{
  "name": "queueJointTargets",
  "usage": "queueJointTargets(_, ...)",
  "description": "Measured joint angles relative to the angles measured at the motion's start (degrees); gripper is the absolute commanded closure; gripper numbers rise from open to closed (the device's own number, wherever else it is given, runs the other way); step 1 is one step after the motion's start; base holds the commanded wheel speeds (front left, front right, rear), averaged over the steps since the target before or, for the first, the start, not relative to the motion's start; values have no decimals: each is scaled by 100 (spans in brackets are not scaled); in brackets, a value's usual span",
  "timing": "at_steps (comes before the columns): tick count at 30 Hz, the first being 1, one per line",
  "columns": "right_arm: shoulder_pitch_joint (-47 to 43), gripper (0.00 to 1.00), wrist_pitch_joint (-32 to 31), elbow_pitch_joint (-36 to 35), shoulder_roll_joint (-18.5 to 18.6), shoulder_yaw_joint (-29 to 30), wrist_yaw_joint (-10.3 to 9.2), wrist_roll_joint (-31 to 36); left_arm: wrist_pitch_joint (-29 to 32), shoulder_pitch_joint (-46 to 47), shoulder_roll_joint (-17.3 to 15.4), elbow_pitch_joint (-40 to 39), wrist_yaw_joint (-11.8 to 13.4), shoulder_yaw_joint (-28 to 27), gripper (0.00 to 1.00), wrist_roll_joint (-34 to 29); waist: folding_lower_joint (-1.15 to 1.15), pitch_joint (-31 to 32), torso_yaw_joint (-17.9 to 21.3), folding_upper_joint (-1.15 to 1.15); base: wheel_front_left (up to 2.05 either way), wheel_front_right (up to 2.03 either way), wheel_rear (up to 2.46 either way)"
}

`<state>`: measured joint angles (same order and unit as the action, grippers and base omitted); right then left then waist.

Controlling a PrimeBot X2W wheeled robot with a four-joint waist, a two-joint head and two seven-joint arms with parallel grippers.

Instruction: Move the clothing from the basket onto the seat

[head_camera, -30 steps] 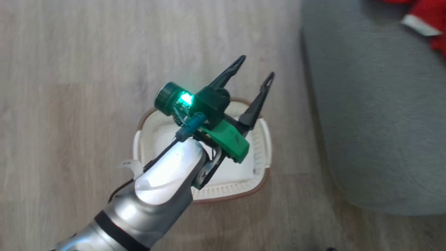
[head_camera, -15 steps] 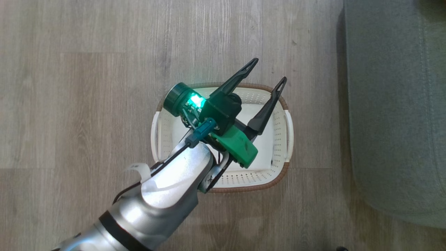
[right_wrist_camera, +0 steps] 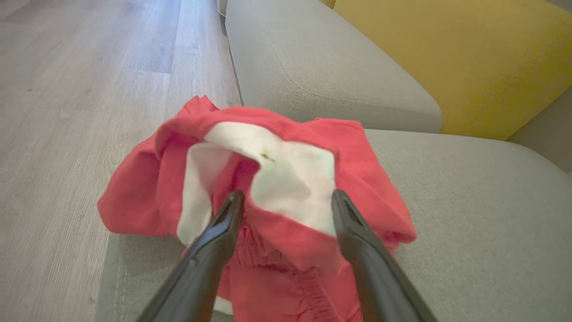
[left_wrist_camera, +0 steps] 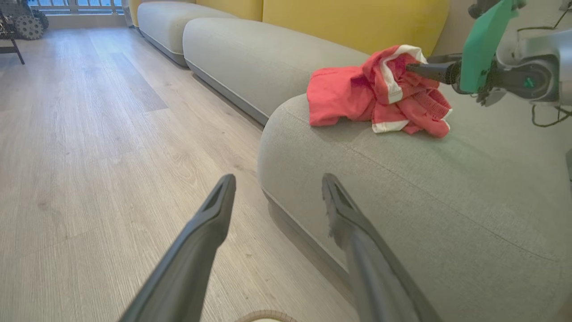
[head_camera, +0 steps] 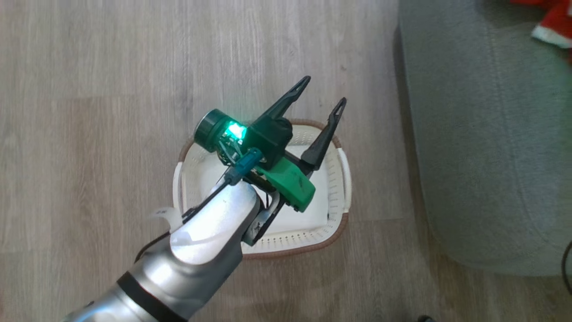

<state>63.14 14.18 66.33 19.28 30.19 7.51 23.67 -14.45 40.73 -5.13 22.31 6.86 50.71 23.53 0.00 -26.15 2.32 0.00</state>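
- Head camera has swung since half a second ago; left gripper (head_camera: 324, 90) hangs empty, fingers spread, over the basket (head_camera: 308, 251).
- Clothing (left_wrist_camera: 344, 96) lies bunched on the seat (left_wrist_camera: 447, 201), near its rounded front edge.
- Right gripper (right_wrist_camera: 287, 196) stands spread over the heap; best lifted straight up, so no finger drags fabric toward that edge.

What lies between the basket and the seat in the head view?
A bare strip of wooden floor separates the basket from the seat, seen in the head view. No garment lies on that strip; the clothing rests on the seat.
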Motion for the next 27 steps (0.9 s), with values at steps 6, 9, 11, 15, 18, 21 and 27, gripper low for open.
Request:
queueJointTargets(6, -273, 0, 29, -225, -225, -656, 0, -535, 0, -80, -29, 4, 19, -137, 0, 145, 0, 344, 217, 0, 0, 0, 0)
queueJointTargets(9, -578, 0, 29, -448, -278, -1029, 0, -901, 0, -259, -38, 9, 19, -169, 0, 215, 0, 559, 304, 0, 0, 0, 0)
queueJointTargets(11, -793, 0, 29, -589, -279, -1289, 0, -1134, 0, -375, -42, 9, 21, -225, 0, 254, 0, 715, 349, 0, 0, 0, 0)
queueJointTargets(15, -1099, 0, 29, -891, -279, -1823, 0, -1567, 0, -549, -70, 2, 74, -405, 0, 333, 0, 1042, 412, 0, 0, 0, 0)
queueJointTargets(18, -1287, 0, 29, -1127, -277, -2146, 0, -1846, 0, -750, -93, -2, 79, -558, 0, 390, 0, 1311, 426, 0, 0, 0, 0)
queueJointTargets(21, -1539, 0, 29, -1316, -278, -2396, 0, -2112, 1, -1020, -127, 1, 156, -708, 0, 405, 0, 1585, 407, 0, 0, 0, 0)
queueJointTargets(27, -2130, 0, 29, -1719, -375, -2700, 0, -2555, 1, -1560, -216, -25, 357, -1094, 0, 407, 0, 2093, 283, 0, 0, 0, 0)
